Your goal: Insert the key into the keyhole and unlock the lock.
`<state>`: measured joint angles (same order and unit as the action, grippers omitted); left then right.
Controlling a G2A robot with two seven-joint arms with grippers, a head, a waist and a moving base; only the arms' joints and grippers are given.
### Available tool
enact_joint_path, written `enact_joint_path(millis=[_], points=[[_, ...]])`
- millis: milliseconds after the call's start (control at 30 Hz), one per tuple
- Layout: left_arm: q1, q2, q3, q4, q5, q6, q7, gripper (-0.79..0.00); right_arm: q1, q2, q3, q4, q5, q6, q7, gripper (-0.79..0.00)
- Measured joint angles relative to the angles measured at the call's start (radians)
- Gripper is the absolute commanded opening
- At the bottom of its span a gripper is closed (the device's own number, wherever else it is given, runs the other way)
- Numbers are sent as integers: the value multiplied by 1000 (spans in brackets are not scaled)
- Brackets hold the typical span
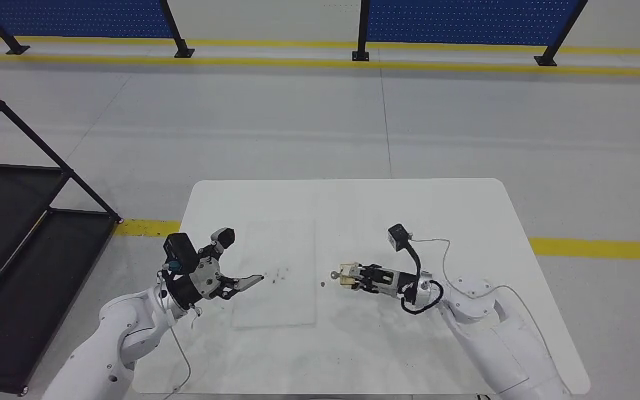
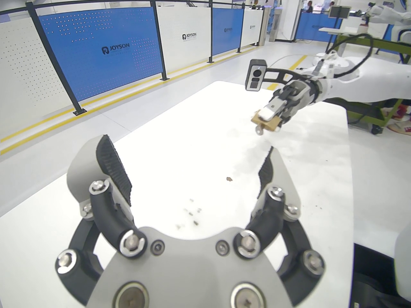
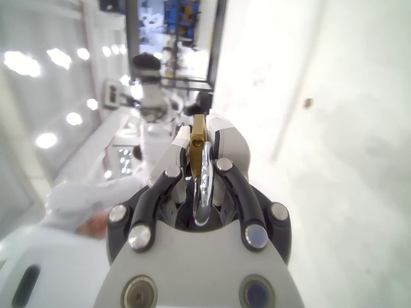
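A brass padlock [image 1: 350,277] is held just above the white table [image 1: 460,215], right of centre, and my right gripper [image 1: 358,278] is shut on its body. A small silver key [image 1: 335,272] sticks out of the lock's end that points at the left arm. In the right wrist view the padlock [image 3: 196,139] sits between the white fingertips [image 3: 224,129], and its silver shackle [image 3: 204,187] runs back toward the palm. My left gripper [image 1: 243,284] hovers open at the table's left side. The left wrist view shows its ridged pads [image 2: 113,168] wide apart, with the lock [image 2: 267,124] and key [image 2: 259,130] farther off.
A small brown scrap [image 2: 229,179] and several dark specks [image 2: 191,213] lie on the table between the arms. A faint rectangular sheet [image 1: 275,262] covers the table's left middle. A black rack [image 1: 40,250] stands on the floor to the left, and blue fence panels [image 1: 80,18] line the back.
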<state>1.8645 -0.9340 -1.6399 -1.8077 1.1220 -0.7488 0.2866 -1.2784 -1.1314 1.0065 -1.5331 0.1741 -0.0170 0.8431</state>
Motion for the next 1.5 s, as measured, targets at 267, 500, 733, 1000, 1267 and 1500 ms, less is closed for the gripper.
enact_joint_path(millis=[267, 500, 733, 1000, 1267, 1500], points=[[0, 0, 0, 0, 0, 0, 0, 0, 33, -3, -89, -63, -277, 309, -73, -785], [0, 0, 0, 0, 0, 0, 0, 0, 57, -14, -142, -62, -357, 408, -95, -785], [0, 0, 0, 0, 0, 0, 0, 0, 52, -14, -149, -72, -395, 449, -103, -785], [0, 0, 0, 0, 0, 0, 0, 0, 44, -11, -142, -89, -424, 477, -98, 0], [0, 0, 0, 0, 0, 0, 0, 0, 20, -2, -150, -168, -557, 545, -131, 0], [0, 0, 0, 0, 0, 0, 0, 0, -64, 9, -119, -298, -688, 573, -303, 0]])
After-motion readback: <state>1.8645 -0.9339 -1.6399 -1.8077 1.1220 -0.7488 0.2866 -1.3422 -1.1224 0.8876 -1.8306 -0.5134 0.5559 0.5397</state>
